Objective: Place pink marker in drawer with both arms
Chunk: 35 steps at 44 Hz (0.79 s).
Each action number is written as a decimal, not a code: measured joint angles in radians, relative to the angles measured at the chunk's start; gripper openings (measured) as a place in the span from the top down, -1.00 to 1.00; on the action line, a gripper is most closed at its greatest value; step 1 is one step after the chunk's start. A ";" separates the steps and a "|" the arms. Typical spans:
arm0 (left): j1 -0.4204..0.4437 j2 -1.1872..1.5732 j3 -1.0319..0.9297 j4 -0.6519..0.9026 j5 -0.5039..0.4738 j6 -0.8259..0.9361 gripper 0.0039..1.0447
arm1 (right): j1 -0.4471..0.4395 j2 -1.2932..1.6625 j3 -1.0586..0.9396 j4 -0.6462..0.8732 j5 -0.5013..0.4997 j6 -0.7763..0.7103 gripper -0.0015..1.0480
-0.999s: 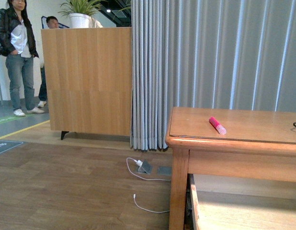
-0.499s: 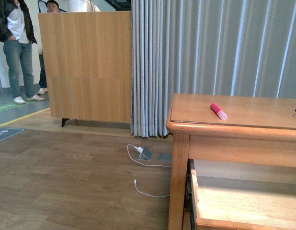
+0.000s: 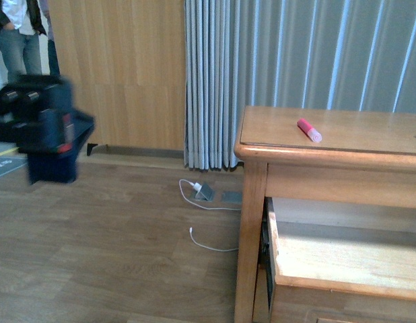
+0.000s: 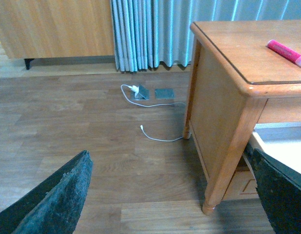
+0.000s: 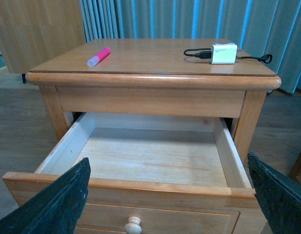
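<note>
**Marker on counter, drawer open, both claws open**

- Short, stubby bright pink marker (image 5: pixel 99 56) lies flat on the light-brown wooden counter (image 5: pixel 155 61), toward its left front part, with the paler cap end pointing to the front edge. It is not in the drawer and nothing is touching it.
- Wide light-brown wooden drawer (image 5: pixel 116 195) sits just under the counter top and is pulled well out. Pale bare wood shows inside, and 1 small round wooden knob (image 5: pixel 133 225) is on the front panel.
- Left claw (image 4: pixel 170 153): 2 black flat fingers spread wide with nothing between them. It is off the counter's left side, over the brown plank floor (image 4: pixel 67 126), well apart from the pink marker.
- Right claw (image 5: pixel 167 158): fingers also spread wide and holding nothing, in front of the open drawer and facing it.
- White charger block (image 5: pixel 223 53) with a black cable sits on the counter's right front, well apart from the marker.
- Loose white cable (image 3: pixel 208 242) lies on the floor beside the counter's left leg, and grey pleated curtain (image 3: pixel 295 54) hangs behind.
- In the front view, a dark blurred bulk (image 3: pixel 43 128) at the left is too smeared to identify.
</note>
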<state>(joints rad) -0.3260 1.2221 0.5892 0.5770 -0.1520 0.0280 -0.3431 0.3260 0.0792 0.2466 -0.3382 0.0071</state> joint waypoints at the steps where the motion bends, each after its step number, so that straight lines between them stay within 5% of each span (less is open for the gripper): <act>1: -0.009 0.029 0.026 0.002 0.004 0.004 -0.89 | 0.000 0.000 0.000 0.000 0.000 0.000 -0.84; 29: -0.195 0.813 0.983 -0.180 0.022 -0.005 -0.89 | 0.000 0.000 0.000 0.000 0.000 0.000 -0.84; 35: -0.205 0.955 1.200 -0.273 0.113 -0.033 -0.89 | 0.000 0.000 0.000 0.000 0.000 0.000 -0.84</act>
<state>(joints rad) -0.5312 2.1769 1.7893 0.3042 -0.0391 -0.0051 -0.3431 0.3260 0.0792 0.2466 -0.3382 0.0071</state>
